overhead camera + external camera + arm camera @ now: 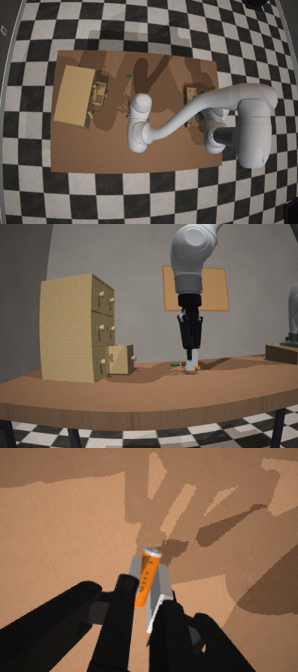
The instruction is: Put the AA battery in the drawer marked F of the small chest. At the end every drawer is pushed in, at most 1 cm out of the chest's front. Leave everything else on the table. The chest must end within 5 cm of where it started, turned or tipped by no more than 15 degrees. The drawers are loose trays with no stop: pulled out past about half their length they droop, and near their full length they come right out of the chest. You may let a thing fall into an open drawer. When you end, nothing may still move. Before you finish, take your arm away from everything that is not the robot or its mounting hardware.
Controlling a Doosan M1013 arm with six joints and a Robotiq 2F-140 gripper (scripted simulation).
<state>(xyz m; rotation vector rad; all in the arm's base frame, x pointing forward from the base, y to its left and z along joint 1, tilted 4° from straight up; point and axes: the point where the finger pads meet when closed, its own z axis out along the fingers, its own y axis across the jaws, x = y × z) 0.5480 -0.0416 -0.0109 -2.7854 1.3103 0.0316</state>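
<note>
The AA battery point(196, 367) point(149, 575), orange with a silver end, lies between the two finger pads, slightly slanted in the wrist view. My gripper point(191, 365) point(145, 574) points down at the table and is shut on the battery, low at the table top; any gap below is too small to tell. The small chest point(74, 95) point(65, 329) stands upright at the left. Its bottom drawer point(100, 94) point(121, 360) in the far column is pulled out; the other visible drawers look pushed in. The drawer letters cannot be read.
A small green object point(129, 76) point(175, 364) lies on the table point(94, 154) point(158, 395), between the open drawer and the gripper in the exterior view. Wooden knobs stick out from the chest front. The arm's base stands at the table's right end.
</note>
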